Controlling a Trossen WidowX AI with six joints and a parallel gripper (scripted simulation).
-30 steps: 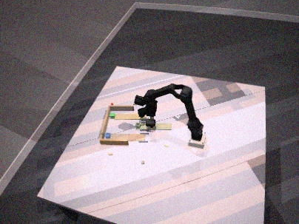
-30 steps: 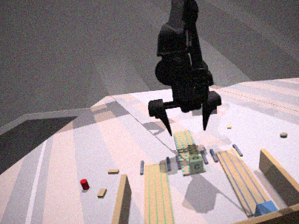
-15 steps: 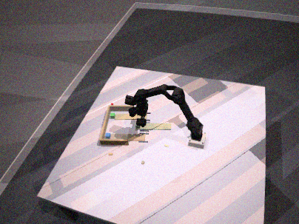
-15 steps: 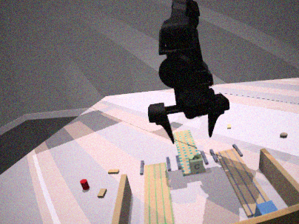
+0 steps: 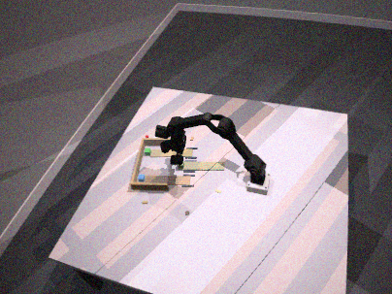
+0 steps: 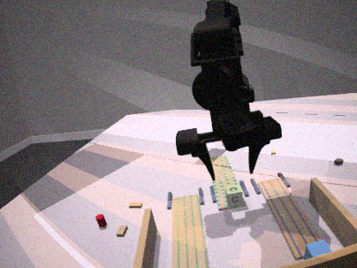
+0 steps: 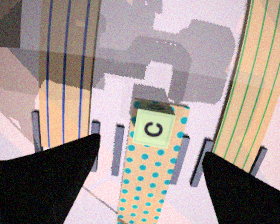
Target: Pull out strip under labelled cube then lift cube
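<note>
Dotted strip out, lettered cube still to be lifted

The pale-green cube marked C (image 6: pixel 234 195) (image 7: pixel 154 128) is seen at centre in the wrist view, on the teal-dotted wooden strip (image 5: pixel 206 166) (image 6: pixel 224 176) (image 7: pixel 145 172), apparently pulled out. The black claw (image 6: pixel 232 177) (image 7: pixel 153 150) is held wide, empty; grasp and lift remain.

Robot workspace, setting otherwise unclear
A bolted-down arm (image 5: pixel 209 120) (image 6: pixel 223 83) stands on a pale table (image 5: pixel 286 174) (image 6: pixel 300 132).
</note>
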